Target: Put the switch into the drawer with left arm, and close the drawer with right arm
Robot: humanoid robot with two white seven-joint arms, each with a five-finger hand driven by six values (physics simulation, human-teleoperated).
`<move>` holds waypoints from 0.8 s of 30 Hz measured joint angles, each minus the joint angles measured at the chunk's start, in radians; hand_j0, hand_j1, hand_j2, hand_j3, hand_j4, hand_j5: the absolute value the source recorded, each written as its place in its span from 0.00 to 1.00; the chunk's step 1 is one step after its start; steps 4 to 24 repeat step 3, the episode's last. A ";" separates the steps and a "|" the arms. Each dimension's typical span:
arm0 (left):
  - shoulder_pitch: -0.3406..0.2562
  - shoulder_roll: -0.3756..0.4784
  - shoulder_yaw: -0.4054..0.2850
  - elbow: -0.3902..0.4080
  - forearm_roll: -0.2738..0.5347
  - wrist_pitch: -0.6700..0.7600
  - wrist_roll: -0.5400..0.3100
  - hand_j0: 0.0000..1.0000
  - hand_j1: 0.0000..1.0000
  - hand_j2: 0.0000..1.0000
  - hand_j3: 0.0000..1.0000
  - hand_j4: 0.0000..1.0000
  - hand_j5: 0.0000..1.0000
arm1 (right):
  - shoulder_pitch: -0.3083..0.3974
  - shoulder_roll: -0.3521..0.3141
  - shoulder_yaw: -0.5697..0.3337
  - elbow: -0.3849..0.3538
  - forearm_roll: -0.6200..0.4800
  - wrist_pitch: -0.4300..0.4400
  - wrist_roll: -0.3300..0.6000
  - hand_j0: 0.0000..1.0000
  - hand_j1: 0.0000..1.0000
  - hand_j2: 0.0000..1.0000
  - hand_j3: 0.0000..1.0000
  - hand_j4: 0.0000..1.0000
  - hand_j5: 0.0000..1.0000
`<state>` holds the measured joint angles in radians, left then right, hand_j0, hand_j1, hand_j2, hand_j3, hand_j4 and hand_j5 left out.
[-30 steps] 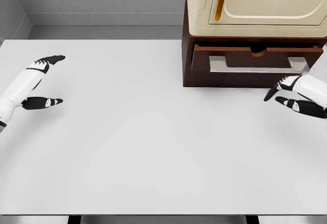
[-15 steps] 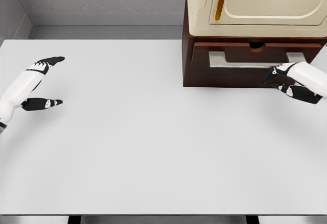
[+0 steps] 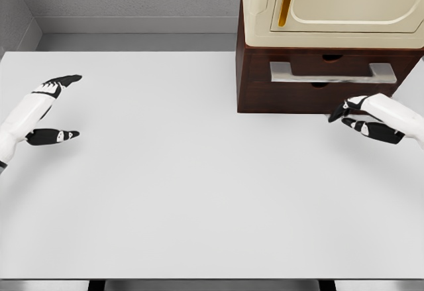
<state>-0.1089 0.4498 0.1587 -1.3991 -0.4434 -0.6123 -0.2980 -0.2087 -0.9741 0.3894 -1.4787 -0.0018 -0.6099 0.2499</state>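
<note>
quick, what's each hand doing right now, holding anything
Left hand: open, holding nothing.
Right hand: open, holding nothing, just in front of the drawer.

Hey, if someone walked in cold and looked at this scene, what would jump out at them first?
The dark brown drawer cabinet at the table's far right, its drawer shut flush and a cream appliance stacked on top. Next, the right hand, open, just in front of the cabinet's lower right corner, and the left hand, open, at the far left edge. Between them lies the broad white table.
</note>
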 measured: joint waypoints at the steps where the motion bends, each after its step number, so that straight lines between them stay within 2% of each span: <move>1: 0.000 -0.001 0.001 0.000 0.000 0.000 0.000 1.00 1.00 1.00 1.00 1.00 1.00 | 0.011 -0.024 -0.002 -0.004 0.002 -0.001 -0.001 0.49 0.49 0.49 0.49 0.49 0.49; 3: 0.000 -0.004 0.004 0.000 0.000 0.000 0.000 1.00 1.00 1.00 1.00 1.00 1.00 | 0.032 -0.070 -0.005 -0.008 -0.003 -0.002 -0.002 0.49 0.49 0.49 0.49 0.49 0.49; 24: 0.000 -0.004 0.004 0.000 0.000 0.000 0.000 1.00 1.00 1.00 1.00 1.00 1.00 | 0.032 -0.070 -0.005 -0.008 -0.003 -0.002 -0.002 0.49 0.49 0.49 0.49 0.49 0.49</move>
